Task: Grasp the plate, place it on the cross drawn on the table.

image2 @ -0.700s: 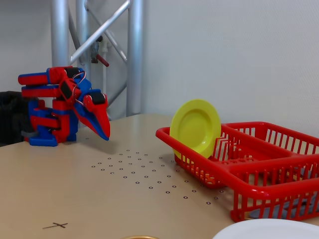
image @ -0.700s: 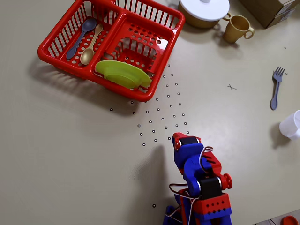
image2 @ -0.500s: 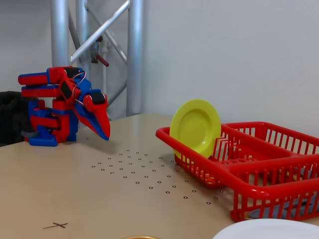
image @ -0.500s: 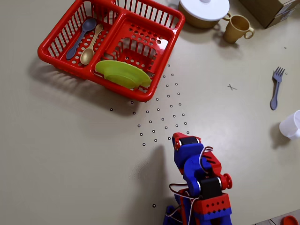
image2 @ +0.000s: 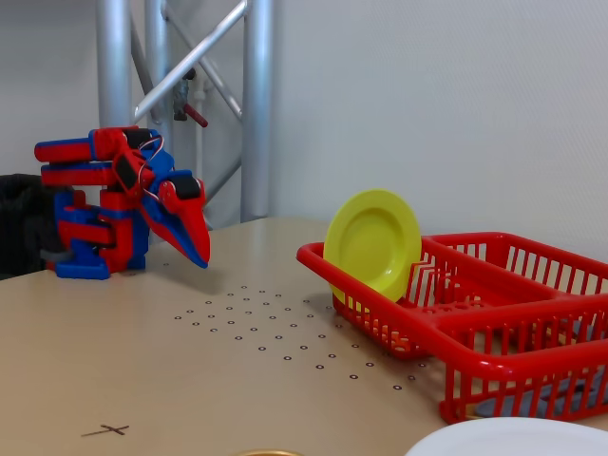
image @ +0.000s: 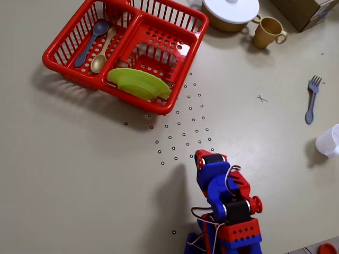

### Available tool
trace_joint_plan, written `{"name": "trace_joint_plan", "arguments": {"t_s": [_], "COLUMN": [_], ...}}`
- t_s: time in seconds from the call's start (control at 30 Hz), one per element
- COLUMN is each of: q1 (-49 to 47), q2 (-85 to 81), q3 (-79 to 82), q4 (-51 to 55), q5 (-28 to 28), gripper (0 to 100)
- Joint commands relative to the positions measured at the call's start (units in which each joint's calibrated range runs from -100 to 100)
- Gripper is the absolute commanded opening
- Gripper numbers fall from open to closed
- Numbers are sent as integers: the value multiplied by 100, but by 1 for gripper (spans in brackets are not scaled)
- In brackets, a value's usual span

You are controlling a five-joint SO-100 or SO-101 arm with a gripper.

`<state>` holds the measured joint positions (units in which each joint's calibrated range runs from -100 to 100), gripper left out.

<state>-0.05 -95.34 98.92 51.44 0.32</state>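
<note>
Arm folded low, gripper (image2: 201, 258) clenched, empty, pointing down above table (image2: 114, 361)

Overhead view: the plate (image: 139, 83) stands on edge in the red rack (image: 175, 16), against its near wall. Two spoons (image: 98, 45) lie in the rack's left compartment. The cross (image: 261, 98) is well apart, right of the dot cluster (image: 183, 127). The gripper (image: 203, 157) points at the dots, holding nothing.

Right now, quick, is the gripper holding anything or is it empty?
Gripper: shut, holding nothing, folded back near the arm's base, well apart from the plate, which stands on edge in the red rack.
</note>
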Motion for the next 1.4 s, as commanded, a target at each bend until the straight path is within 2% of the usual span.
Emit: {"name": "trace_joint_plan", "arguments": {"t_s": [0.0,1.1,1.37], "q1": [55,55,277], "q2": [-43,-43,-43], "q3": [99,99,99], "q4": [3,3,3], "q5": [29,29,-166], "gripper": [0,0,1]}}
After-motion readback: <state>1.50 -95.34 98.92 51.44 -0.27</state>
